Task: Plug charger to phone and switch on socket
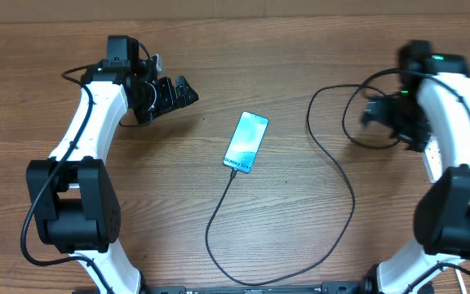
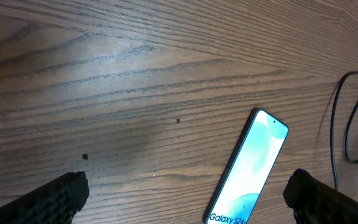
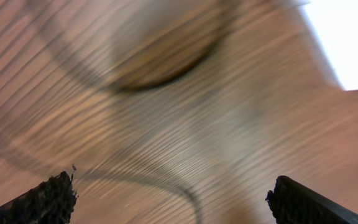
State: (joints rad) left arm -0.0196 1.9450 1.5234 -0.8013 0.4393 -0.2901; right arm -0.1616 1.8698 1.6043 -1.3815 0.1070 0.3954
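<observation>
Progress: the phone (image 1: 246, 141) lies flat mid-table, screen up. The cable (image 1: 345, 192) meets its lower short edge at approx 6 o'clk, so the plug-in step looks done, tho the tip itself is too small to confirm. From there the cable loops down toward the near edge, then swings up to approx 2 o'clk of the phone, passing by the R gripper (image 1: 372, 114).

Left to do, prob: the switch. The power strip (image 1: 432, 162) sits far out at 3 o'clk, mostly hidden under the R arm; can't tell switch on or off.

Grippers: the L gripper (image 1: 182, 91) at approx 10 o'clk of the phone is released, nothing btwn its fingers. The R gripper is also spread wide and empty; its fingers (image 3: 48, 196) show far apart in the wrist view, which is badly smeared.

Writing: white band on the phone reads "Galaxy S24", rest cut by frame edge in the L wrist view. No other legible labels.
</observation>
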